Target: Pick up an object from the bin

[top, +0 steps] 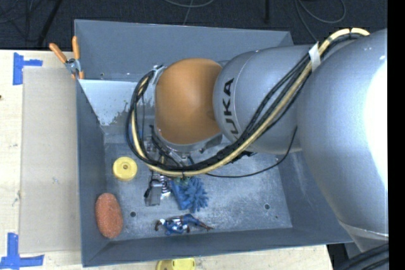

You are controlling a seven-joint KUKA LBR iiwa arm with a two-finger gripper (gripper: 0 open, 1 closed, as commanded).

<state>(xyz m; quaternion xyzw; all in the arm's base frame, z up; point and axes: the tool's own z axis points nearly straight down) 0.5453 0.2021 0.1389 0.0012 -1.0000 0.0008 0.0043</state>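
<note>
My gripper (154,191) hangs low over the front middle of the bin floor, mostly hidden under the orange wrist cover. A blue spiky soft toy (191,194) lies right beside it, touching or almost touching its right side. A yellow round disc with a hole (124,169) sits a little to its left. In front of it, near the front wall, lies a small blue and dark figure (181,224). I see nothing held in the gripper.
A brown-orange oval lump (109,214) lies in the front left corner of the bin. The arm, its orange cover and cable loops cover the bin's middle and right. The bin's sloped walls stand close on the left and front.
</note>
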